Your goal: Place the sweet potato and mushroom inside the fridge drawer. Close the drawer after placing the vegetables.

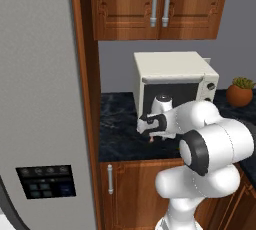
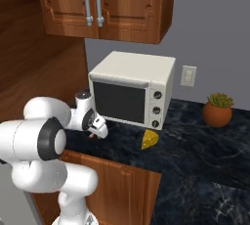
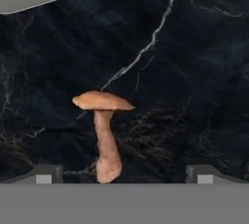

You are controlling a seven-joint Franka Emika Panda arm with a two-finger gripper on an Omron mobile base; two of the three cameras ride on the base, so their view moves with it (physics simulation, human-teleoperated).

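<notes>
The mushroom (image 3: 103, 130), with a pinkish-brown cap and a pale stem, lies on the dark marble counter (image 3: 194, 72). My gripper (image 3: 124, 175) hangs just above it, open, its two fingertips (image 3: 44, 174) far apart on either side of the stem and not touching it. From the base the gripper (image 1: 151, 135) (image 2: 97, 132) points down at the counter in front of the toaster oven, and a small part of the mushroom (image 2: 92, 135) peeks out below it. The sweet potato is out of view. The fridge drawer is hidden behind the shut grey fridge door (image 1: 40, 99).
A cream toaster oven (image 2: 132, 89) stands on the counter just behind the hand. A yellow cheese wedge (image 2: 149, 140) lies to its right and a potted plant (image 2: 217, 110) farther right. Wooden cabinets (image 1: 160, 4) hang overhead, and a wooden panel (image 1: 87, 99) separates fridge from counter.
</notes>
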